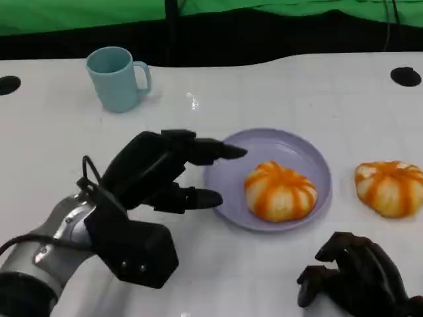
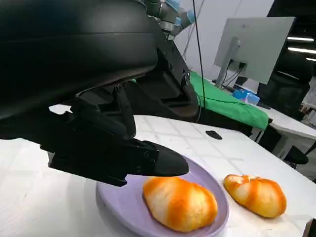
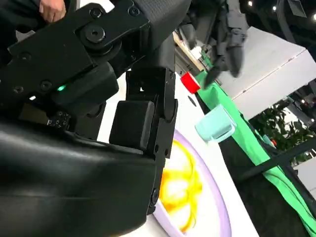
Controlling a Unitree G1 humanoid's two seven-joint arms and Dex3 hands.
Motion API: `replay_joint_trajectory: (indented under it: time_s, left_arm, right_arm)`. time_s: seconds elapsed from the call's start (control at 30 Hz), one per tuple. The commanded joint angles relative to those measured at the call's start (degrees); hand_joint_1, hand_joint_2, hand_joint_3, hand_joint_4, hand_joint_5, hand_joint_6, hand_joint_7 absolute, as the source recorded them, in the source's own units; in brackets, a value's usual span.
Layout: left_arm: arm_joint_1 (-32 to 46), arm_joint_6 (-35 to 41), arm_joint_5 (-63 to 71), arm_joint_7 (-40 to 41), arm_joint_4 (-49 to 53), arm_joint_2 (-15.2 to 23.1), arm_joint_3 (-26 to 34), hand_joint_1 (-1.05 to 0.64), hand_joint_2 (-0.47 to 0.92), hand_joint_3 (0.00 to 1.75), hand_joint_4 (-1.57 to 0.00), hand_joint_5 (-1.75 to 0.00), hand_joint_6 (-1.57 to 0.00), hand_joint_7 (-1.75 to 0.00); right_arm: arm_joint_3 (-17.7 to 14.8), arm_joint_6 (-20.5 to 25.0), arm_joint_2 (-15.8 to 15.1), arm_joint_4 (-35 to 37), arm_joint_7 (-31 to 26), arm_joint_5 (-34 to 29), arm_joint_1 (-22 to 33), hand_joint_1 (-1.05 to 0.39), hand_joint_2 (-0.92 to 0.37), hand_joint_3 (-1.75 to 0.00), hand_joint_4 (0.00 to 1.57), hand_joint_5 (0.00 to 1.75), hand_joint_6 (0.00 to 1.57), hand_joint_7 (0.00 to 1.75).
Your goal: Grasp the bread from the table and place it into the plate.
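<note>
One orange-and-white striped bread roll (image 1: 280, 191) lies in the lavender plate (image 1: 304, 153) at the table's middle; the left wrist view has the roll (image 2: 180, 203) on the plate (image 2: 121, 202), and the right wrist view has the roll (image 3: 180, 190) on the plate (image 3: 215, 207) too. A second, similar roll (image 1: 390, 187) (image 2: 256, 194) sits on the table to the plate's right. My left hand (image 1: 162, 173) hovers just left of the plate, fingers spread toward its rim, holding nothing. My right hand (image 1: 360, 277) hovers near the front edge, below the second roll, fingers curled and empty.
A light blue mug (image 1: 117, 78) (image 3: 216, 123) stands at the back left of the white table. Black round holes (image 1: 405, 76) mark the tabletop's far corners. Green cloth lies beyond the table's far edge. A monitor (image 2: 252, 47) stands on a desk in the background.
</note>
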Motion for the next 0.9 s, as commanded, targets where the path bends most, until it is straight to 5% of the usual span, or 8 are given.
replay_joint_trajectory:
  time_s: [0.03,0.1,0.23,0.3,0.43,0.5,0.9]
  left_arm:
    - [5.31,-3.46,-2.90,1.35,-2.52,2.08,2.93,-0.53,0.92,0.22,-0.70,-1.29,-0.79,-0.58]
    - [6.06,-3.65,-3.16,0.96,-3.01,1.98,3.49,-0.55,0.92,0.22,-0.69,-1.38,-0.70,-0.84]
    - [9.21,-4.54,-3.65,1.28,-4.41,1.99,4.51,-0.55,0.92,0.22,-0.69,-1.40,-0.67,-0.91]
    - [13.72,-5.67,-4.60,2.05,-6.29,2.11,5.57,-0.51,0.92,0.19,-0.65,-1.66,-0.56,-1.26]
    - [17.01,-8.30,-7.67,1.74,-5.65,1.00,6.70,-0.48,0.92,0.18,-0.66,-1.74,-0.51,-1.46]
    - [18.22,-9.33,-10.12,0.93,-4.83,0.34,6.98,-0.53,0.92,0.21,-0.69,-1.75,-0.46,-1.68]
    - [24.80,-4.78,-34.47,-17.86,-5.75,-4.15,7.18,-0.62,0.92,0.35,-0.72,-1.75,-0.49,-1.75]
  right_arm:
    - [0.07,0.54,-0.55,-1.40,-0.30,0.17,0.83,-1.03,-0.73,-0.01,1.57,0.72,1.57,0.36]
    - [0.14,0.51,-0.56,-1.64,-0.47,-0.01,0.95,-1.03,-0.73,-0.01,1.57,0.72,1.57,0.36]
    - [0.04,0.78,-0.53,-1.69,-0.30,0.40,0.95,-1.03,-0.73,-0.01,1.57,0.72,1.57,0.36]
    - [-0.06,0.93,-0.51,-1.70,-0.10,0.67,0.94,-1.02,-0.72,-0.01,1.57,0.71,1.57,0.35]
    - [0.00,0.85,-0.43,-1.92,-0.32,0.47,1.08,-1.02,-0.72,-0.01,1.57,0.71,1.57,0.34]
    - [-0.03,0.90,-0.33,-2.05,-0.50,0.49,1.14,-1.02,-0.72,-0.01,1.57,0.72,1.57,0.34]
    - [0.16,1.59,-0.40,-2.75,-0.38,0.65,1.14,-1.01,-0.71,0.00,1.57,0.71,1.57,0.31]
